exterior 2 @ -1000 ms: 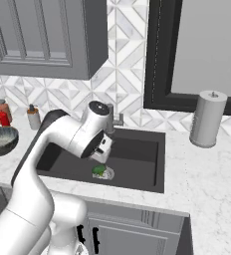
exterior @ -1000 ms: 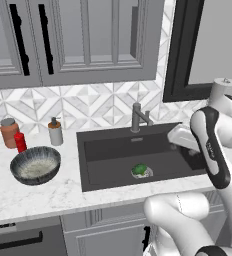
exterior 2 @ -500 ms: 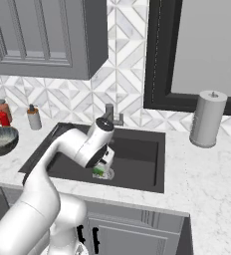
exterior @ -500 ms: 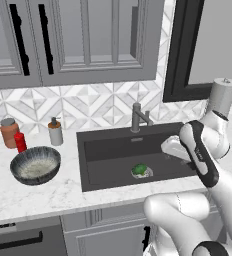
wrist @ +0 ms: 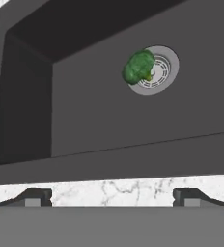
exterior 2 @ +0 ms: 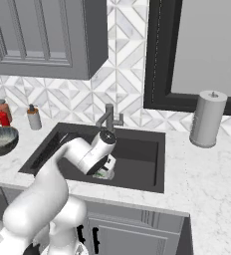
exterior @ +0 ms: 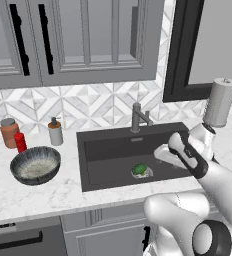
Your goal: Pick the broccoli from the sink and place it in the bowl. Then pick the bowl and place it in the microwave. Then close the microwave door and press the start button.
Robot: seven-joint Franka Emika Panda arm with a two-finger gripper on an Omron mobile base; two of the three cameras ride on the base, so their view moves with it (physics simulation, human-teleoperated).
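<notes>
Green broccoli [wrist: 139, 67]: on the sink [exterior: 108, 150] floor, lying partly over the round metal drain [wrist: 160, 72], untouched.
Gripper [wrist: 112, 197]: fingers spread wide, nothing between them, above the sink's front edge, well apart from the broccoli.
Bowl [exterior: 36, 164]: on the marble counter [exterior: 48, 192] left of the sink, nothing in it.
Jars [exterior: 10, 132]: behind the bowl, by the backsplash.

Sink [exterior: 113, 150]: matt dark-grey basin, smooth; round metal drain [wrist: 157, 72] at its floor, ridged. Broccoli [wrist: 138, 66] on the drain: bumpy, bright green. Counter [exterior: 48, 192] around the sink: polished white marble, grey-veined.
</notes>
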